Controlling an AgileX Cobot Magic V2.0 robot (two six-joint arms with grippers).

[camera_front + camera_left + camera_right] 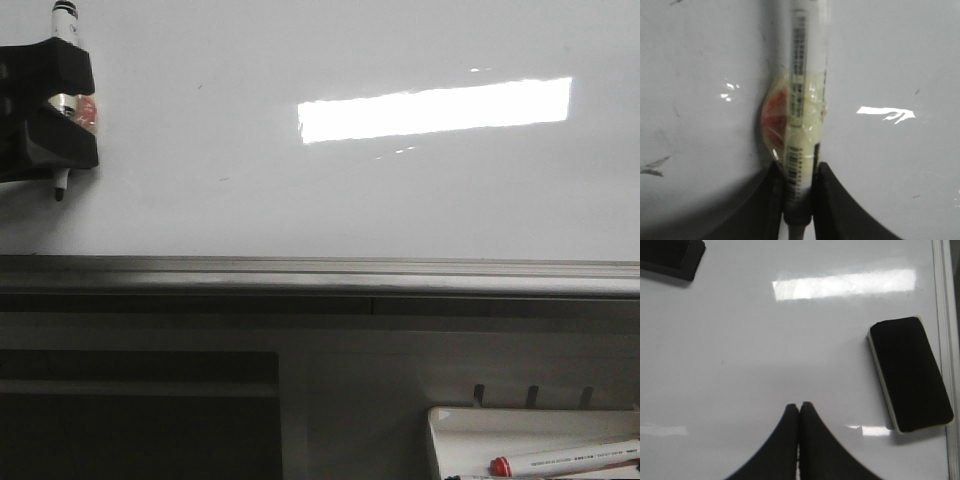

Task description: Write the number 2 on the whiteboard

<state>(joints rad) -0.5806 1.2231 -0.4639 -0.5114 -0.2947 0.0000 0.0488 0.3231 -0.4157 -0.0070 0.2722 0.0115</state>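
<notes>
The whiteboard [300, 200] is glossy white with a bright rectangular reflection and a grey bottom rail [320, 268]. No number 2 shows on it. My left gripper [50, 115] is at the far left of the front view, shut on a white marker [63, 100] wrapped in tape, with the black tip [59, 188] pointing down close to the board. In the left wrist view the marker [802, 100] stands between the two black fingers [771, 200]. My right gripper [799, 407] is shut and empty over the board.
A black eraser [910, 372] lies on the board near its metal edge in the right wrist view. Another black block [670, 257] shows at that view's corner. A small white tray [540, 440] below the rail holds a red-capped marker [565, 460].
</notes>
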